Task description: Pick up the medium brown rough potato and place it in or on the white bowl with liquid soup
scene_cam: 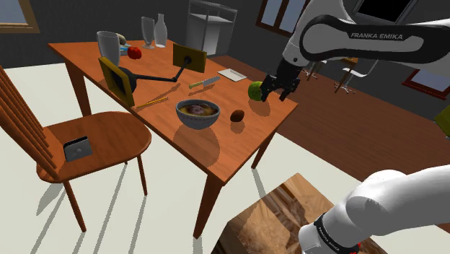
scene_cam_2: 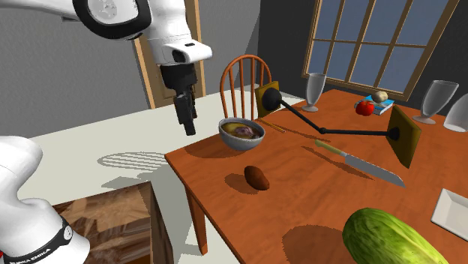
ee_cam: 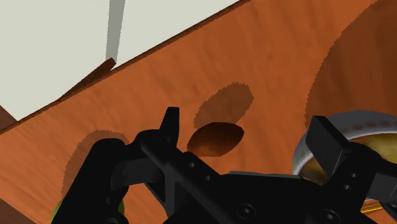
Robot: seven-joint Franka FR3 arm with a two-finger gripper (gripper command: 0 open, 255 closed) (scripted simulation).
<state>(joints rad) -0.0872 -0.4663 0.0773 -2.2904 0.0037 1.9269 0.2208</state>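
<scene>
- The black gripper (scene_cam: 280, 86) is hovering over the wooden table (scene_cam: 238, 143), near its edge on the stand's side, well above the surface and not touching anything.
- Its two fingers (ee_cam: 170, 124) are standing wide apart with nothing between them: the hand is released and empty.
- The brown potato (scene_cam_2: 256, 177) is lying on its side on bare wood, apart from the bowl (scene_cam_2: 241, 133) and closer to the table's edge; in the wrist view it is sitting beneath the gap between the fingers.
- The bowl is standing upright, with brownish soup and some darker lumps inside.
- Judging from here, the descent is looking like the risky part: the potato is oval and free to roll, so a pinch landing off its middle could be squeezing it out sideways towards the table's edge.
- The bowl is sitting close on one side, so a wide finger coming down there could be nudging its rim and slopping soup.
- A green vegetable (scene_cam: 254, 91) is resting near the gripper in the shoulder view, and a drifting approach could be bumping it.
- Releasing the potato from too high above the bowl would probably be splashing liquid onto the wood.
</scene>
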